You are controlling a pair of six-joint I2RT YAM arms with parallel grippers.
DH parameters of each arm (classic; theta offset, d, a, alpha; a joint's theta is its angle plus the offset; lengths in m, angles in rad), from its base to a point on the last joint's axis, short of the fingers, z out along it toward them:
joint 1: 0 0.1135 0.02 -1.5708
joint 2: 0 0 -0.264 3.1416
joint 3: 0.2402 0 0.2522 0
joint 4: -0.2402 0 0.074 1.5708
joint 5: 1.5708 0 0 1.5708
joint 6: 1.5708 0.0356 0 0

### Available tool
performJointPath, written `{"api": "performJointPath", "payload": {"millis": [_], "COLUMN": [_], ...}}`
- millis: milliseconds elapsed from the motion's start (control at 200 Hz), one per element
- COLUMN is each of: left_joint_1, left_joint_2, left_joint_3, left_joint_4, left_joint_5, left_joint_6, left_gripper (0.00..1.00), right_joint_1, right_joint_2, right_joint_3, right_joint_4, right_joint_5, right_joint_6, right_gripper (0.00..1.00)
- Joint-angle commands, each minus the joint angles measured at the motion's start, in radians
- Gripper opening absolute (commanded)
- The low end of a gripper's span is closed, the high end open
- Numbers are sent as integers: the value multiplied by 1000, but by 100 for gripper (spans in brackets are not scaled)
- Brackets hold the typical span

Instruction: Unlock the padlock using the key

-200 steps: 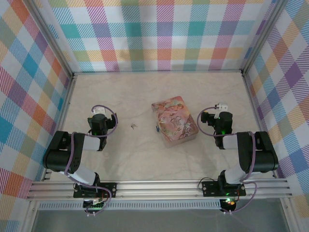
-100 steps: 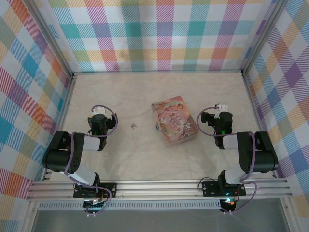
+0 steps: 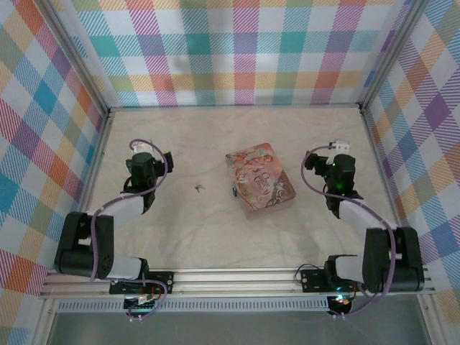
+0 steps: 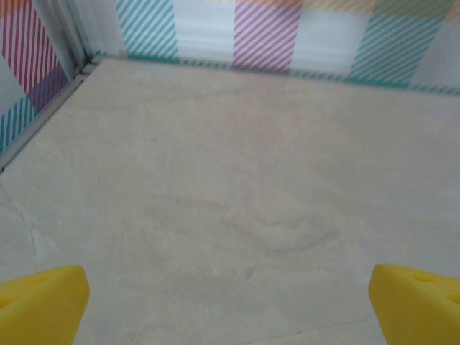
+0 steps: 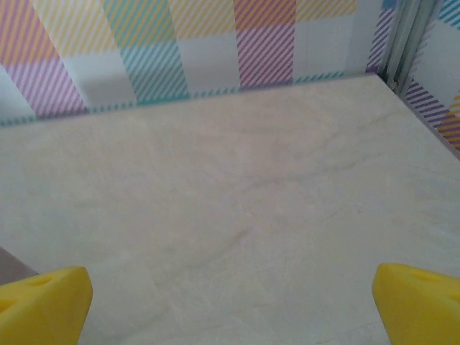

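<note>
The padlock (image 3: 233,192) is a tiny dark bluish piece lying on the table against the left side of the pink tin (image 3: 260,180). The key (image 3: 198,187), a small pale metal piece, lies on the bare table left of the padlock. My left gripper (image 3: 147,152) hovers left of the key and farther back, well apart from it. In the left wrist view its yellow fingertips (image 4: 39,305) stand wide, so the gripper (image 4: 230,305) is open over bare table. My right gripper (image 3: 338,157) is right of the tin, and this gripper (image 5: 231,305) is open and empty too.
Plaid walls (image 3: 244,50) close the table in at the back and on both sides. The left wrist view faces the back left corner (image 4: 85,63), the right wrist view the back right corner (image 5: 394,68). The arm bases sit on a rail (image 3: 237,279) at the near edge.
Both arms have lifted their grippers higher above the table. The key, padlock and tin have not moved.
</note>
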Motion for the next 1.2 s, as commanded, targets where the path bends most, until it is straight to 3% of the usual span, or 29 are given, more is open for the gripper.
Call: {"api": "performJointPath", "payload": {"millis": [0,85,140,265,410,625,1040,1195], "left_joint_1": [20,36,47,45,-11,-120,-298,-322], "left_joint_2": [-66,-72,-37,78,212,463,865,912], "left_joint_3": [64,164,241,355,517,834,1335,1379], "left_joint_4": [-116,-256,-329,-364,-477,-717,-1042,-1081], "left_joint_5": [152,260,386,626,740,839,911,941], "left_joint_6": [-107,-277,-332,-379,-363,-261,-143,-135], "left_gripper": [100,100,100,100,98,92,85,82], "right_joint_1": [-7,-10,-23,-40,-39,9,234,266], "right_joint_2": [-104,-195,-246,-326,-377,-447,-508,-463], "right_joint_3": [62,114,139,136,155,67,-95,-124], "right_joint_4": [-235,-453,-610,-672,-806,-918,-884,-795], "right_joint_5": [-43,-5,39,-162,-355,-506,-472,-489], "right_joint_6": [119,343,518,517,564,719,939,981], "right_gripper": [100,100,100,100,100,100,100,100]}}
